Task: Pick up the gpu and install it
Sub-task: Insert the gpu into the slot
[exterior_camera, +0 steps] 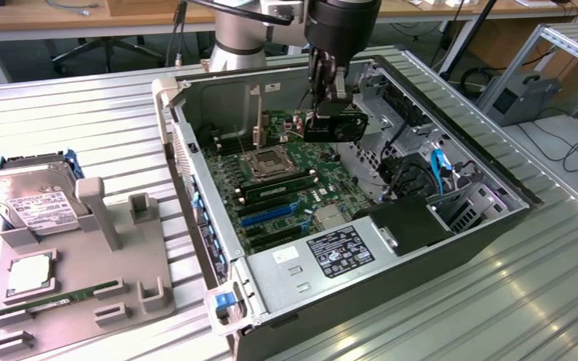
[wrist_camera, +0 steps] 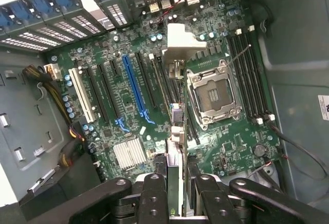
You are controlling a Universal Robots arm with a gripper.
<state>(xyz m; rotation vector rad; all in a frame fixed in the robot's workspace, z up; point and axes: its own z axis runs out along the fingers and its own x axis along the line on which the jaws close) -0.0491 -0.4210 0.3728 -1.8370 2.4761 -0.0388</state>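
The robot's black two-fingered hand [exterior_camera: 327,113] hung inside the open black tower computer case [exterior_camera: 490,226], above the green motherboard [exterior_camera: 294,184]. It was clenched on the gpu [exterior_camera: 336,124], a thin dark expansion card with a black fan cooler, gripping it by its top edge so that the card hung edge-down between the fingers. In the wrist view the card [wrist_camera: 175,131] ran as a narrow strip from between the fingers [wrist_camera: 154,198] down toward the board, hovering over the row of long expansion slots, just beside the silver processor socket [wrist_camera: 213,95] and to the socket's side of the blue slot [wrist_camera: 134,85]. Whether its lower edge had touched a slot could not be told.

The card looked light and stiff, but fragile: a circuit board with small parts and a contact edge that would not forgive scraping or twisting. The sound place to hold it was the one in use, flat on both faces along the top edge, clear of the fan and the contacts. A tilted card would likely bind in the slot, so it wanted to go down square.

On the ribbed metal worktop [exterior_camera: 88,120], at the exterior view's left, a grey fixture tray [exterior_camera: 78,278] carried a silver hard drive in a blue-tabbed caddy [exterior_camera: 28,199] and a narrow green RAM stick [exterior_camera: 58,298].
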